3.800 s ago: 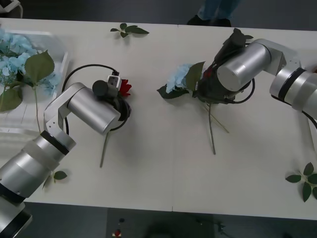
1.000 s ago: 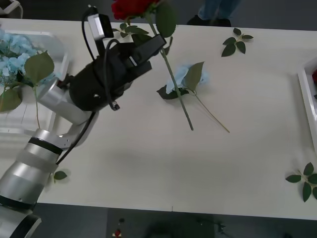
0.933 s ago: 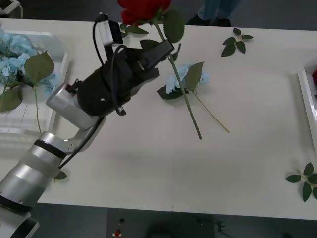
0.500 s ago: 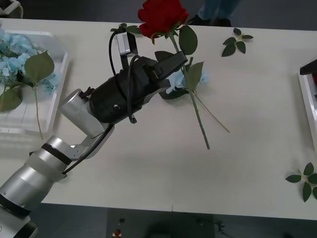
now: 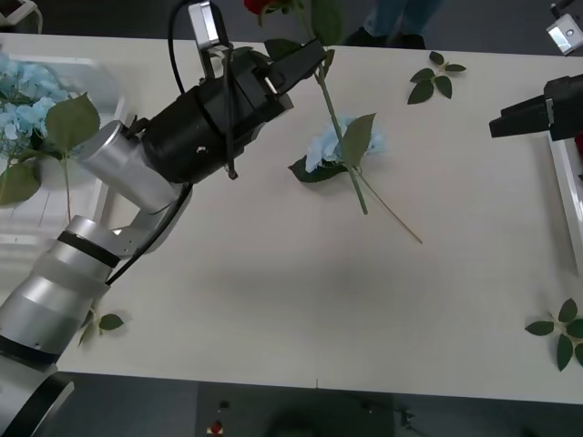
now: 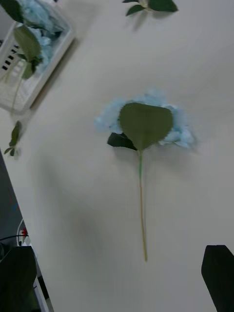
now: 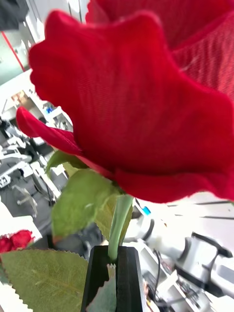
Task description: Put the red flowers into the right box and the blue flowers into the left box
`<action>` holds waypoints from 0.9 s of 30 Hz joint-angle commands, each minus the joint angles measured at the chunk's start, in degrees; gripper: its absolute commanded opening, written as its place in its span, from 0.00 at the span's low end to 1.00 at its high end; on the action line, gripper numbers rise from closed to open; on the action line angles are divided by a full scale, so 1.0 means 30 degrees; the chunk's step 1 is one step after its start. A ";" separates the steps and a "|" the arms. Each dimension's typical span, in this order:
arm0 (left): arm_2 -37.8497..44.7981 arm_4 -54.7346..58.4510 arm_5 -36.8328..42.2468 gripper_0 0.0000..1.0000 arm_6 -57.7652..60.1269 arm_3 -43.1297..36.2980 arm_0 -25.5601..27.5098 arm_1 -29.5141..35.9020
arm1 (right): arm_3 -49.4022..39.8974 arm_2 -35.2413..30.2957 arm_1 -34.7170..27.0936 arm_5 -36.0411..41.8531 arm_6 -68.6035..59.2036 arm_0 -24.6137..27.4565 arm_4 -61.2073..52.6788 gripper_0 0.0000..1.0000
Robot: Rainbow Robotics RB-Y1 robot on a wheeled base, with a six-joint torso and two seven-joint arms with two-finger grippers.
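Observation:
My left gripper (image 5: 296, 66) is raised over the far side of the table, shut on the stem of a red flower (image 5: 270, 5). Its stem (image 5: 344, 155) hangs slanting over a blue flower (image 5: 326, 144) lying on the table. In the left wrist view the black fingers (image 7: 117, 278) pinch the green stem just below the big red bloom (image 7: 146, 97). My right gripper (image 5: 499, 123) reaches in from the right, open, aimed at the lying blue flower (image 6: 180, 136). The left box (image 5: 82, 62) holds several blue flowers (image 5: 27, 100). Only the white rim of the right box (image 5: 563, 182) and a bit of a red flower in it are in frame.
Loose green leaf sprigs lie at the back right (image 5: 435, 77), the front right (image 5: 557, 332) and the front left (image 5: 109, 321). More red blooms (image 7: 14, 239) sit far off in the left wrist view. The table's front middle is bare.
The left gripper took the rose off the table and lifted it; in the last half second it swung back and higher. The right arm left the blue flower, then its gripper came back in from the right.

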 commanded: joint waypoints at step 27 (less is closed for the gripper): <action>-0.0189 -0.1284 -0.1249 0.00 -0.1305 0.1026 -0.2040 -0.2500 | -0.7694 -0.9137 0.5291 0.0780 0.3105 0.7750 0.0627 1.00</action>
